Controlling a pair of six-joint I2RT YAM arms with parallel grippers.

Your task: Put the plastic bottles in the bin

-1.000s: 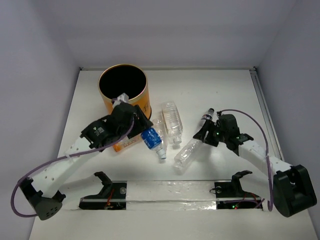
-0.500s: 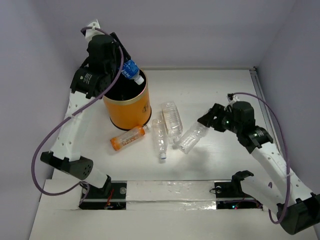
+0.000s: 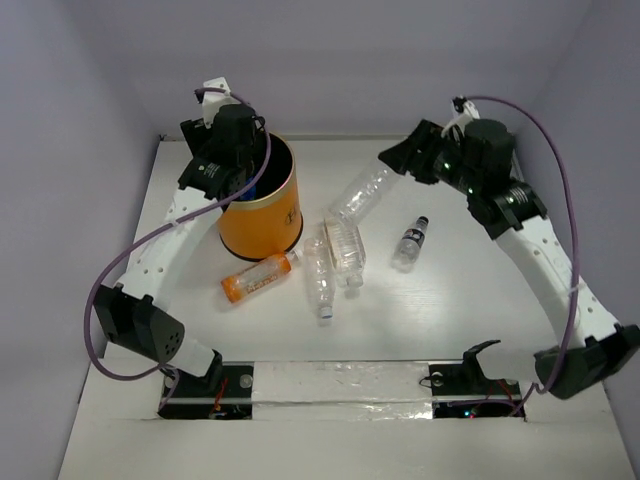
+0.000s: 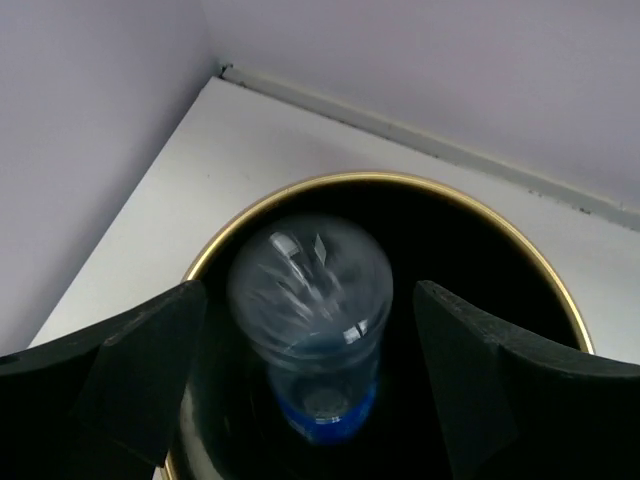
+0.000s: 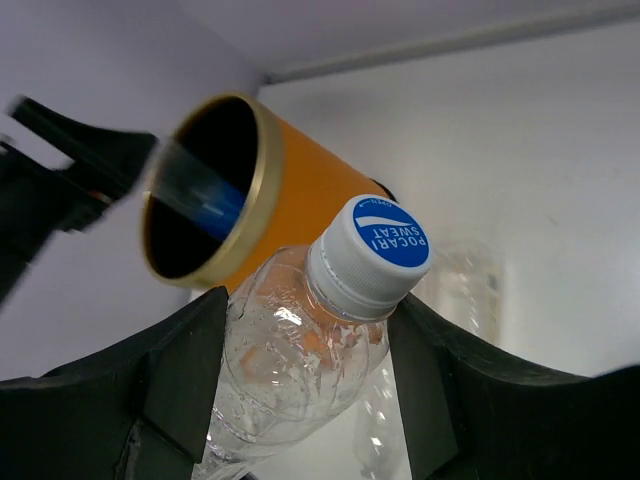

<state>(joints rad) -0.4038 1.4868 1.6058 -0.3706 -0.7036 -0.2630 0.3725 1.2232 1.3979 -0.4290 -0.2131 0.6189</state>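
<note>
White tabletop (image 3: 450,300) is enclosed by pale lilac walls, and the bin (image 3: 262,215) is stood upright towards its far left, orange-yellow outside and black within. The left gripper (image 3: 238,170) is held directly over the bin's mouth. From the left wrist its fingers (image 4: 120,370) are seen spread wide apart, and between them, touching neither, the blue-labelled bottle (image 4: 310,330) is seen blurred, base towards the camera and label end down inside the gold rim. The right gripper (image 3: 398,160) is raised above the table to the right of the bin, its fingers (image 5: 190,370) clamped on both sides of a clear bottle (image 3: 362,190). That bottle is tilted, and its blue-topped white cap (image 5: 375,250) is pointed away from the bin. Four more bottles are left lying on the table. An orange bottle (image 3: 255,280) is laid just in front of the bin. A slim clear bottle (image 3: 319,275) and a larger ribbed bottle (image 3: 345,245) are laid side by side just to the right of it. A small black-capped bottle (image 3: 410,242) is laid apart from them, further right, below the raised right gripper.
</note>
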